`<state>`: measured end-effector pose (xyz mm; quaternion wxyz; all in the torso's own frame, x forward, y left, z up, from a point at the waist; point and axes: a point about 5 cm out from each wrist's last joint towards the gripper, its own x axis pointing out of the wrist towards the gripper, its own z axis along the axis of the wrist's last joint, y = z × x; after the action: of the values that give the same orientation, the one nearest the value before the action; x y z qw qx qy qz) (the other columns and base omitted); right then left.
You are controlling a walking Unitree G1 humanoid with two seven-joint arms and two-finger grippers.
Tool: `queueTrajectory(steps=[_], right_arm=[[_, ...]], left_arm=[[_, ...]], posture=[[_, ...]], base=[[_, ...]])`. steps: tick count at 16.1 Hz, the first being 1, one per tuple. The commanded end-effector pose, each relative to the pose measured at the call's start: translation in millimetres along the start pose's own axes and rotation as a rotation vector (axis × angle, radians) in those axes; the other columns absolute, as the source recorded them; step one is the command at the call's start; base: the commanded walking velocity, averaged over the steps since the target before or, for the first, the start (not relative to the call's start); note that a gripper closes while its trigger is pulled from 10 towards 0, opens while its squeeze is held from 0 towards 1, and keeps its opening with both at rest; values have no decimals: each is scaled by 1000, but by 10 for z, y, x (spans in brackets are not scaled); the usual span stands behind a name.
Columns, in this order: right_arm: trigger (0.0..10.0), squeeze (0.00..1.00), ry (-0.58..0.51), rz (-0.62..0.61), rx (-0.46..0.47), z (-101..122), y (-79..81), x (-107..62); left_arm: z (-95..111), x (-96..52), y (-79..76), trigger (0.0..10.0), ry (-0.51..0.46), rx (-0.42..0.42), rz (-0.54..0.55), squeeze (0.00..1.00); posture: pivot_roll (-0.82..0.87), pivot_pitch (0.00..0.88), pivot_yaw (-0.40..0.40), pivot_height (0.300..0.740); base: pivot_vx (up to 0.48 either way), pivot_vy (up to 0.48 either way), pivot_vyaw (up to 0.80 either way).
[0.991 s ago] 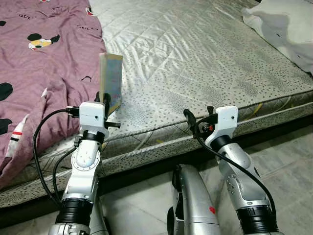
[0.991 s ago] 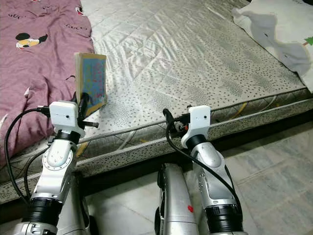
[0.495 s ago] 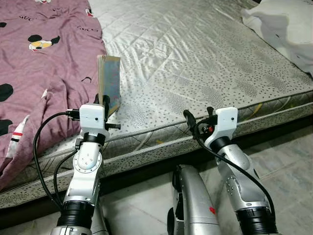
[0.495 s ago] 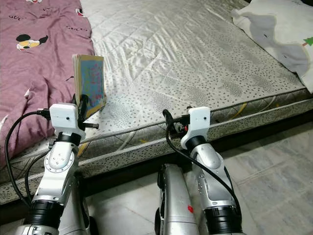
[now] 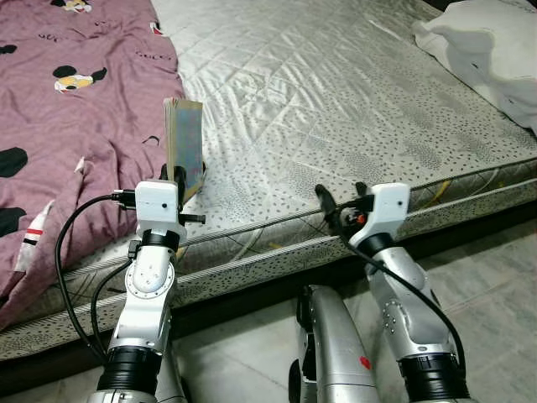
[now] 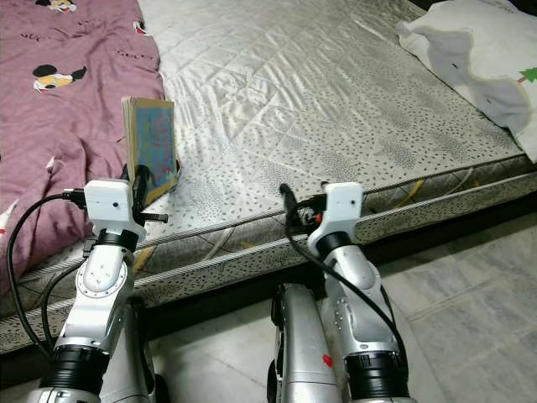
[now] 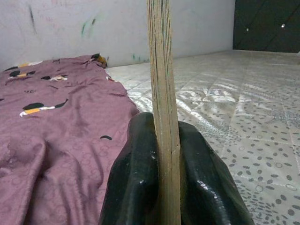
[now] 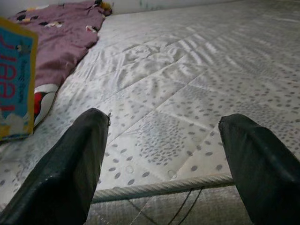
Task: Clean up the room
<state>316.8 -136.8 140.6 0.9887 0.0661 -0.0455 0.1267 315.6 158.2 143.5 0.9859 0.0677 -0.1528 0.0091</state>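
Note:
A thin picture book point(image 5: 185, 143) with a blue cover point(image 6: 159, 139) stands upright on its edge above the front of the mattress point(image 5: 336, 92). My left gripper point(image 5: 179, 178) is shut on the book's lower end; in the left wrist view both black fingers point(image 7: 136, 178) press its covers. My right gripper point(image 5: 340, 195) is open at the mattress's front edge, nothing between its fingers point(image 8: 70, 178). The book point(image 8: 16, 79) also appears off to one side in the right wrist view.
A purple cartoon-print blanket point(image 5: 59, 109) covers the left of the bed. A white pillow point(image 5: 495, 50) lies at the far right. Grey tiled floor point(image 5: 487, 277) runs along the bed's front, where my legs point(image 5: 331, 344) stand.
The left gripper still holds the book in the same place. The view shifted a little. The right arm is unchanged.

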Motion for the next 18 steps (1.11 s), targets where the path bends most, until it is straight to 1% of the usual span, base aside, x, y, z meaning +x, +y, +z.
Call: queueTrajectory(steps=[1,2,5,7,14,15,18], right_arm=[[10000,0,-31,-21,12,69,-30,26],[10000,0,-26,-45,26,74,-70,40],[10000,0,-20,-55,31,67,-91,36],[10000,0,-20,-55,32,67,-95,36],[10000,0,-25,-107,17,78,-172,51],[10000,0,-25,-110,16,78,-177,51],[10000,0,-24,-148,12,74,-243,51]], left_arm=[[77,17,40,0,-33,1,26,0],[82,26,40,0,-34,-1,25,0],[84,37,43,0,-35,-3,24,0],[88,40,39,0,-36,-4,24,0],[120,73,10,0,-44,-20,8,0],[122,72,5,0,-45,-21,6,0],[126,71,-22,0,-44,-29,-10,0]], posture=[[-71,77,-43,496],[-72,78,-42,520],[-74,80,-41,558],[-73,81,-42,568],[-75,75,-38,639],[-75,75,-38,644],[-73,75,-36,677]], base=[[0,0,0],[0,0,0],[0,0,0],[0,0,0],[0,0,0],[0,0,0],[0,0,0]])
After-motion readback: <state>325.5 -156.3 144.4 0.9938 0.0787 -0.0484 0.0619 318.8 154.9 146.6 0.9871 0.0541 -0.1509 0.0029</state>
